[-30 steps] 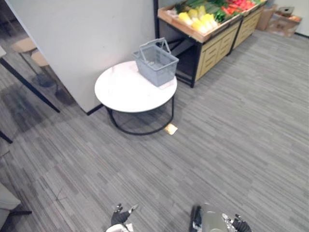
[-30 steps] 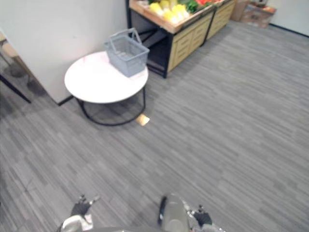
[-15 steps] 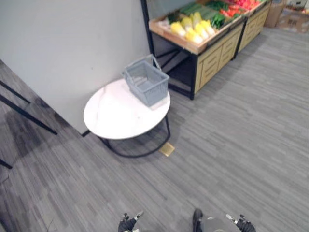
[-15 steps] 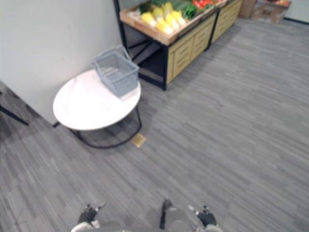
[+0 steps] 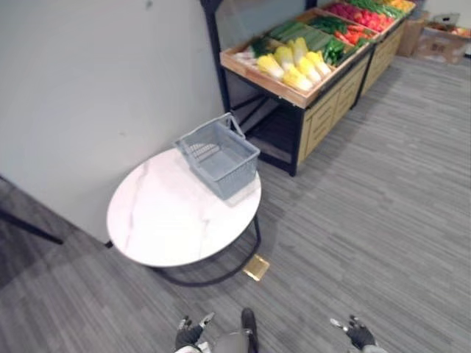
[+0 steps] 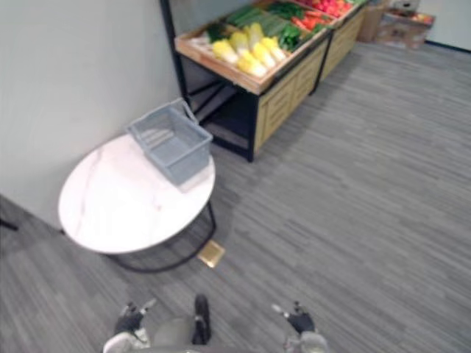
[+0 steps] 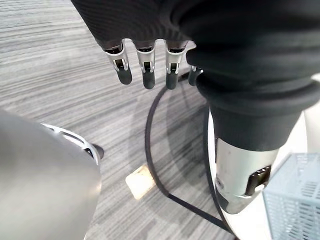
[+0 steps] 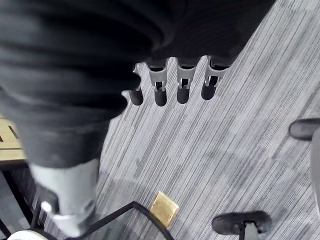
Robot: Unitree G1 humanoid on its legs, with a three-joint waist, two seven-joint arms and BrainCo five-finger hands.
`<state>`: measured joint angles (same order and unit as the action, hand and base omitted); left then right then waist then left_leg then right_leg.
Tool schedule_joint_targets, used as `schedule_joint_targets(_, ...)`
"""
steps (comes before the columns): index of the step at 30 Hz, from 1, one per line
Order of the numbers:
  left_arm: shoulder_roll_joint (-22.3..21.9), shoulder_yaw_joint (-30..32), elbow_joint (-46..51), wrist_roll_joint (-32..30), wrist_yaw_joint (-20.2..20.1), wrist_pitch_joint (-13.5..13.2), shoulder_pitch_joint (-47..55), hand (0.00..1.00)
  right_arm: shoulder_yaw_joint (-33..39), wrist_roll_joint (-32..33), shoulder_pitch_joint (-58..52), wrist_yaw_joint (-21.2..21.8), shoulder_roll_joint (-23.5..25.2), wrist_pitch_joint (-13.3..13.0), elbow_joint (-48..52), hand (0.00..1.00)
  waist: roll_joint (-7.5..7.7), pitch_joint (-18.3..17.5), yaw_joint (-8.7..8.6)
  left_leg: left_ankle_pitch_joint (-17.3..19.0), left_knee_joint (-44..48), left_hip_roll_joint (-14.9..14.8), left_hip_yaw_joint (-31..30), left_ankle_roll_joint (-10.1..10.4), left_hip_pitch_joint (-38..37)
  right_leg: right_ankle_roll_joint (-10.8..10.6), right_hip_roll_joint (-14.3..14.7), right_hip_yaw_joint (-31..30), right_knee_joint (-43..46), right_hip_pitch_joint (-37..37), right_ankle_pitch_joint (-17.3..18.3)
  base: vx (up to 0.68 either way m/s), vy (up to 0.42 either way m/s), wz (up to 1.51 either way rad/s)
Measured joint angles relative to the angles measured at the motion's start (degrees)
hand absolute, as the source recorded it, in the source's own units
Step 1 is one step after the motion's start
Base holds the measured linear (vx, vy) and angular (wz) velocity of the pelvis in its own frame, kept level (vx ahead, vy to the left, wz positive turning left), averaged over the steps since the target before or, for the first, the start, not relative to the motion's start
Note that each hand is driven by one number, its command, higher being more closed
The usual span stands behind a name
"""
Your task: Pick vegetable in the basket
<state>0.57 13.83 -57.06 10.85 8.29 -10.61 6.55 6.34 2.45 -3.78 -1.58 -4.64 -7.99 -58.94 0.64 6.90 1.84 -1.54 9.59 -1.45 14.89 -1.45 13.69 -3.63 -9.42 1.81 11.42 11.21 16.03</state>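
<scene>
Grey plastic mesh basket [image 5: 218, 156] sits at the far edge of the round white marble table [image 5: 169, 220]. Beyond the table, yellow and green vegetables [image 5: 298, 62] lie on a wooden produce stand [image 5: 324, 110], partly cut off. Striped grey carpet [image 5: 383, 191] lies open beside the table. The 2 hands, left hand [image 5: 188, 334] and right hand [image 5: 358, 334], hang on the table's near side, fingers straight.

Grey-blue basket [image 5: 218, 156], its walls a fine grid mesh. The table [image 5: 165, 220] is white with faint grey marble veins, and its frame is black. The floor [image 5: 383, 213] is grey carpet in thin streaks, the wall [image 5: 96, 81] plain pale grey. Light tan wooden stand [image 5: 327, 110], and its vegetables [image 5: 294, 65] run yellow, green, red. One golden-tan tile [image 5: 256, 267].
</scene>
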Motion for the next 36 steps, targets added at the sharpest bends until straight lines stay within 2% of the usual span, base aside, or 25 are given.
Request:
schedule_joint_targets(1, 0.49, 0.02, -0.18, 0.03, 0.35, 0.08, -0.16, 0.0, 0.02, -0.23, 0.11, 0.58, 0.05, 0.03, -0.43, 0.0, 1.03, 0.18, -0.22, 2.58, 0.63, 2.01, 0.38, -1.53, -2.71, -2.85, -1.55, -2.99, 13.4, -4.28, -2.05, 0.55, 0.239, 0.19)
schedule_joint_targets(2, 0.69, -0.07, -0.27, 0.03, 0.38, 0.22, -0.21, 0.0, -0.04, -0.26, 0.24, 0.69, 0.05, 0.05, -0.48, 0.0, 1.24, 0.36, -0.19, 3.64, 0.46, 2.36, 0.41, -1.74, -4.27, -4.83, -1.83, -3.8, 19.83, -6.41, -4.07, 0.54, 0.226, 0.16)
schedule_joint_targets(3, 0.96, -0.22, -0.35, 0.03, 0.39, 0.34, -0.2, 0.0, -0.2, -0.28, 0.26, 0.75, 0.11, 0.06, -0.45, 0.0, 1.4, 0.57, -0.16, 4.92, 0.28, 2.62, 0.37, -1.8, -6.17, -7.96, -1.9, -4.72, 26.45, -8.65, -7.77, 0.51, 0.18, 0.04)
schedule_joint_targets(4, 1.94, -1.86, -0.85, 0.07, 0.52, 0.85, -0.2, 0.0, -1.21, -0.31, 0.33, 0.85, 0.23, 0.04, -0.36, 0.0, 1.03, 1.55, -0.23, 7.22, -0.52, 2.83, -0.12, -2.1, -11.71, -12.06, -1.84, -5.37, 42.13, -13.82, -13.0, 0.5, 0.16, 0.06)
schedule_joint_targets(5, 2.52, -2.97, -1.29, 0.05, 0.51, 1.05, -0.19, 0.0, -1.57, -0.32, 0.32, 0.87, 0.16, -0.01, -0.21, 0.0, 0.84, 1.7, -0.51, 8.04, -0.86, 2.81, -0.68, -2.2, -14.08, -11.86, -1.88, -4.7, 47.15, -15.74, -12.86, 0.49, 0.136, 0.2)
schedule_joint_targets(6, 3.3, -4.66, -2.24, 0.05, 0.51, 1.27, -0.09, 0.0, -1.98, -0.24, 0.27, 0.82, -0.04, -0.15, 0.76, 0.0, 0.66, 1.8, -1.41, 8.56, -2.48, 2.85, -2.05, -2.46, -18.34, -9.53, -2.16, -1.93, 52.94, -18.67, -11.49, 0.46, 0.058, 0.44)
schedule_joint_targets(7, 3.73, -6.23, -2.44, 0.05, 0.51, 1.34, -0.11, 0.0, -2.2, -0.24, 0.28, 0.81, -0.14, -0.25, 2.03, 0.0, 0.53, 1.98, -2.03, 8.55, -4.19, 2.71, -3.56, -2.46, -21.64, -5.67, -2.63, 1.52, 53.38, -20.82, -9.2, 0.44, 0.03, 0.52)
schedule_joint_targets(10, 3.53, -6.86, -1.85, 0.23, 0.51, 1.25, -0.2, 0.0, -1.97, -0.19, 0.27, 0.87, -0.18, -0.5, 2.93, 0.0, 0.44, 2.1, -3.08, 8.55, -5.39, 1.89, -7.54, -2.46, -25.81, -1.17, -3.3, 6.57, 42.09, -24.22, -6.16, 0.45, -0.062, 0.83)
schedule_joint_targets(12, 2.77, -6.93, -1.62, 0.24, 0.48, 1.23, -0.15, 0.0, -1.85, -0.16, 0.32, 0.85, -0.16, -0.81, 3.05, 0.0, 0.43, 2.27, -3.18, 8.98, -5.51, 1.23, -10.1, -1.98, -26.88, -1.38, -3.65, 6.87, 27.8, -24.11, -6.32, 0.34, -0.151, 1.06)
schedule_joint_targets(14, 2.03, -7.13, -0.66, 0.26, 0.49, 1.1, -0.2, 0.0, -1.12, -0.17, 0.22, 0.86, 0.15, -0.77, 3.01, 0.0, 0.35, 2.55, -2.97, 14.05, -5.08, -0.42, -12.98, 1.62, -27.43, -2.93, -4.07, 3.54, 8.65, -24.02, -8.61, 0.45, -0.303, 1.01)
schedule_joint_targets(16, 2.07, -6.39, 0.41, 1.65, 0.74, 1.01, 0.23, 0.0, -0.66, -0.17, 0.07, 0.89, 1.05, -0.68, 3.3, 0.0, 1.58, 3.14, -1.72, 16.83, -3.23, -0.82, -14.58, 3.87, -28.02, -2.91, -5.76, 0.65, 0.04, -23.88, -12.36, 0.34, -0.341, 0.58)
schedule_joint_targets(17, 1.88, -6.3, 0.67, 1.79, 0.85, 0.96, 0.36, 0.0, -0.35, -0.19, -0.03, 0.88, 1.08, -0.67, 3.56, 0.0, 1.29, 3.23, -1.55, 18.37, -2.12, -1.58, -15.52, 4.95, -28.1, -4.09, -5.67, 1.14, 0.42, -23.64, -15.43, 0.39, -0.53, 0.57)
schedule_joint_targets(18, 0.49, -6.1, 0.09, 1.76, 0.83, 0.83, 1.08, 0.0, 0.12, -0.18, -0.21, 0.89, 0.15, -0.77, 4.34, 0.0, -1.34, 3.34, -1.63, 21.06, -0.98, -4.8, -17.36, 6.48, -28.95, -5.59, -3.1, 3.27, 5.38, -23.5, -16.43, 0.31, -0.447, 0.4)
schedule_joint_targets(20, -1.09, -6.01, -0.05, 1.72, 0.65, 0.66, 1.11, 0.0, 0.16, -0.23, 0.18, 0.95, -1.23, -0.63, 4.36, 0.0, -2.73, 2.82, -1.55, 20.47, -0.7, -6.09, -18.08, 6.4, -29.04, -4.85, -2.46, 3.95, 10.27, -25.08, -12.48, 0.31, -0.411, 0.39)
schedule_joint_targets(21, -1.17, -5.84, -0.66, 1.45, 0.58, 0.57, 0.87, 0.0, 0.08, -0.17, 0.24, 1.43, -1.95, -0.52, 4.19, 0.0, -3.09, 2.77, -1.71, 17.43, 0.23, -7.02, -20.47, 7.0, -28.96, -3.84, -2.7, 6.21, 13.87, -24.66, -9.13, 0.3, -0.377, 0.48)
schedule_joint_targets(23, -1.26, -5.02, -1.26, 1.48, 0.7, 0.51, 0.65, 0.0, -0.06, -0.21, 0.27, 1.49, -2.09, -0.52, 4.02, 0.0, -3.23, 2.69, -1.77, 15.97, 2.08, -7.92, -21.91, 7.22, -28.32, -2.83, -2.15, 8.07, 13.89, -23.02, -8.13, 0.31, -0.386, 0.56)
schedule_joint_targets(25, -0.89, -4.34, -1.7, 2.05, 1.64, 0.28, 0.32, 0.0, -0.8, -0.22, 0.15, 1.84, -2.27, -0.47, 2.71, 0.0, -3.3, 2.27, -1.8, 12.66, 13.04, -8.67, -25.38, 8.92, -22.53, -1.42, -1.5, 11.97, 12.08, -19.25, -6.59, 0.26, -0.336, 0.65)
schedule_joint_targets(27, -0.44, -4.38, -1.7, 2.59, 2.57, -0.06, -0.19, 0.0, -1.9, -0.11, 0.27, 1.87, -2.33, -0.35, 1.94, 0.0, -3.01, 2.45, -1.5, 7.49, 20.86, -9.19, -24.64, 12.04, -18.12, -0.81, -0.79, 13.71, 9.63, -16.41, -6.31, 0.17, -0.217, 0.36)
schedule_joint_targets(28, -0.33, -4.39, -1.66, 3.07, 2.73, -0.14, -0.32, 0.0, -2.47, -0.1, 0.16, 1.91, -2.25, -0.32, 1.83, 0.0, -2.27, 2.78, -1.47, 1.94, 24.62, -9.83, -22.77, 13.19, -16.06, -0.17, -0.59, 15.0, 7.19, -13.6, -6.7, 0.24, -0.228, 0.38)
schedule_joint_targets(29, 0.42, -4.49, -1.81, 3.71, 2.73, -0.17, -0.17, 0.0, -2.43, -0.08, 0.03, 1.9, -2.33, -0.3, 1.79, 0.0, -1.28, 2.92, -1.26, -1.12, 26.87, -11.59, -18.25, 12.95, -14.91, 0.65, -0.79, 16.6, 4.16, -10.65, -7.29, 0.25, -0.212, 0.36)
schedule_joint_targets(30, 0.59, -4.48, -1.9, 3.78, 2.69, -0.17, -0.17, 0.0, -2.39, -0.05, -0.18, 1.88, -2.22, -0.29, 1.81, 0.0, -1.36, 2.9, -1.39, -0.57, 27.67, -12.73, -15.56, 12.91, -14.63, 0.95, -0.78, 17.26, 2.91, -9.39, -7.49, 0.3, -0.199, 0.44)
schedule_joint_targets(31, 0.6, -4.59, -2.05, 3.69, 2.68, -0.1, -0.18, 0.0, -2.08, 0.14, -0.65, 1.57, -2.99, -0.26, 1.88, 0.0, -1.64, 2.81, -1.9, 2.7, 27.85, -13.81, -10.45, 12.54, -13.43, 0.94, -0.88, 18.92, 0.92, -7.21, -7.53, 0.23, -0.138, 0.55)
schedule_joint_targets(32, 0.59, -4.52, -2.04, 3.68, 2.71, -0.09, -0.18, 0.0, -2.03, 0.21, -1.2, 1.32, -3.88, -0.15, 1.98, 0.0, -1.66, 2.82, -2.01, 5.58, 26.59, -13.77, -6.3, 12.11, -12.04, 0.85, -1.21, 20.38, -0.56, -5.73, -7.59, 0.24, -0.112, 0.56)
schedule_joint_targets(34, 0.58, -4.55, -1.65, 3.66, 2.73, -0.11, -0.18, 0.0, -1.85, 0.21, -1.42, 1.15, -4.86, 0.05, 2.92, 0.0, -1.61, 2.84, -1.72, 7.98, 21.04, -12.66, -2.45, 11.78, -10.66, 0.65, -1.68, 21.82, -1.7, -4.73, -7.71, 0.13, 0.003, 0.39)
schedule_joint_targets(36, 0.63, -4.54, -1.68, 3.36, 2.77, -0.03, -0.21, 0.0, -1.89, -0.09, -1.59, 0.89, -5.96, 0.13, 6.47, 0.0, -1.71, 2.78, -1.9, 6.16, 10.75, -10.71, -0.56, 9.93, -10.98, 0.18, -1.99, 22.46, -2.09, -4.1, -7.97, 0.13, 0.106, 0.18)
